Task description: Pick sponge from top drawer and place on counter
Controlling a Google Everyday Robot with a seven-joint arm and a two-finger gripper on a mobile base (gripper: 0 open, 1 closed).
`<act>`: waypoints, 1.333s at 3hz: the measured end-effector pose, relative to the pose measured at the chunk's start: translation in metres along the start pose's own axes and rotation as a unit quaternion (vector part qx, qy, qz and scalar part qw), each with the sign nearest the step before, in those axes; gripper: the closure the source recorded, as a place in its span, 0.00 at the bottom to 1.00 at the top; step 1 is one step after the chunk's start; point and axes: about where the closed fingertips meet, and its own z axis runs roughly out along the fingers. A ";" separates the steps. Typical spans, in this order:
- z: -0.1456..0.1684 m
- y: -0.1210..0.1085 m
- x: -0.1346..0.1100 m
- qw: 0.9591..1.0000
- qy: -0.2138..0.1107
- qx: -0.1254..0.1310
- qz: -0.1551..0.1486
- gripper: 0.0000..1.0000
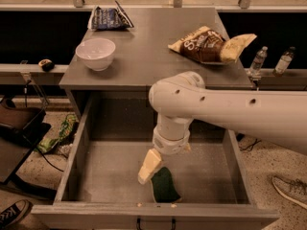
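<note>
Sponge [165, 185]: inside the top drawer, near the middle of its front wall, lying flat. The dark green face is towards the camera; the yellow layer is hard to make out.
Gripper [152, 175]: lowered into the drawer, its cream tip touching or just beside the sponge's left edge. It is apart, not clamped on the sponge.
Arm [230, 111]: white, entering from the right, covering part of the drawer's back wall and right side.
Top drawer [108, 176]: pulled out, speckled floor; the handle is cut off by the lower edge.
Counter [153, 56]: carries a white bowl [96, 53], a snack bag [206, 44] and a dark packet [109, 18].
</note>
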 end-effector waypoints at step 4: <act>0.077 0.022 0.026 0.988 -0.007 -0.050 0.143 0.26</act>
